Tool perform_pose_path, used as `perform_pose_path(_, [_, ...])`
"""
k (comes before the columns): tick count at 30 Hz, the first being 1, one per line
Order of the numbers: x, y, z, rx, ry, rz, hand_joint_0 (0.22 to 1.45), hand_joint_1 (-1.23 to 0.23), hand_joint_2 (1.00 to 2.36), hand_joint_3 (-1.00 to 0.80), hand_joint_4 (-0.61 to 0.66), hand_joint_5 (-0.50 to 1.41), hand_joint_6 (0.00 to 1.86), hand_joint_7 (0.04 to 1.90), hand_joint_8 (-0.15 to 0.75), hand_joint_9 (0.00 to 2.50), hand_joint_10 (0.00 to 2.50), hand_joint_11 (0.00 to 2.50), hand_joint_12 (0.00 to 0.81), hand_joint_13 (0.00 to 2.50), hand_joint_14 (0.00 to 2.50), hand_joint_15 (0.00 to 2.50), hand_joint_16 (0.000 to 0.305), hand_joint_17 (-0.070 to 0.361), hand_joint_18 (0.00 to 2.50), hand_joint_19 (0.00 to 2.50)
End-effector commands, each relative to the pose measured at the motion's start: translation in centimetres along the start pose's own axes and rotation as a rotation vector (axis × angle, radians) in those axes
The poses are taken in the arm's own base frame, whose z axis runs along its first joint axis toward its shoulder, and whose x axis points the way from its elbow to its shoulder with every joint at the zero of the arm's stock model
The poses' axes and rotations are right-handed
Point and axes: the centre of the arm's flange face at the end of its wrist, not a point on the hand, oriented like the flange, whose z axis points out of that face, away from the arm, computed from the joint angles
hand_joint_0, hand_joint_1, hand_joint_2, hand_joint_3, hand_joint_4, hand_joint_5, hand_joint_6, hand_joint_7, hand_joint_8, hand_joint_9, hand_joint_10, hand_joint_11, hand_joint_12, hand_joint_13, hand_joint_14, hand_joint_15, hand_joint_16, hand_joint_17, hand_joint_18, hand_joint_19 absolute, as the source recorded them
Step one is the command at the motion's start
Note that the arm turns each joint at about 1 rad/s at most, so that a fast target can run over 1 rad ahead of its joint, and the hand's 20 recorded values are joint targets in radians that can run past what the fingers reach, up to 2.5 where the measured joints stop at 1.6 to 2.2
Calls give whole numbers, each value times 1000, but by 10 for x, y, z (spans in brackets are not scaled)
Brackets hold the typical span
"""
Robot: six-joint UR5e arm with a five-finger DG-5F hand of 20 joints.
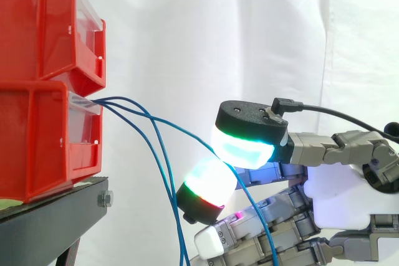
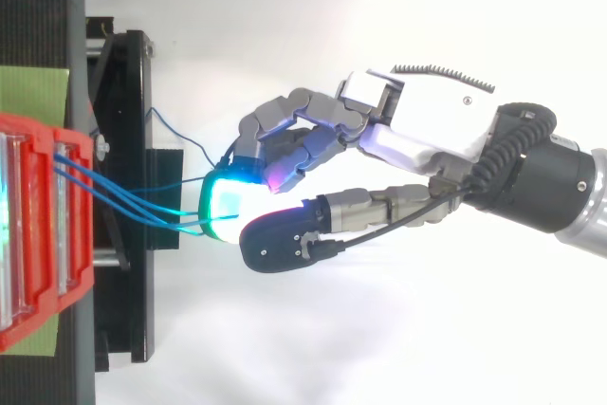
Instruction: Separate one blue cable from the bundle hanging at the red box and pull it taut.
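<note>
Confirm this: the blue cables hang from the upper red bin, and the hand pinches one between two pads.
Wrong bin: the side view shows the blue cables hanging from the lower red bin. The hand does pinch one between two pads.

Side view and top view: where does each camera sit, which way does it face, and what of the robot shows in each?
Side view: beside the work at about its height, looking level at the red bins on the black stand; the hand enters from the right, pinching a blue cable between glowing pads.
Top view: above, looking down, bins at left; the hand and wrist enter from the right.
Shared: the bins, the blue cables, the hand.
</note>
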Motion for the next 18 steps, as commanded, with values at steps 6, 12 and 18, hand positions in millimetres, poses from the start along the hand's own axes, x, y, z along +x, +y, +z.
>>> perform_pose_path(6, [0, 0, 0, 0, 0, 0, 608, -655, 1001, -176, 64, -151, 967, 866, 363, 842, 5, 229, 352, 529, 8, 269, 42, 94, 330, 157])
perform_pose_path(12, [0, 0, 0, 0, 0, 0, 608, -653, 1001, -173, 56, -151, 967, 869, 353, 844, 4, 211, 353, 526, 8, 272, 42, 95, 319, 175])
perform_pose_path(18, [0, 0, 0, 0, 0, 0, 608, -649, 1001, -180, 60, -152, 968, 862, 338, 850, 2, 107, 354, 517, 8, 266, 43, 96, 309, 178])
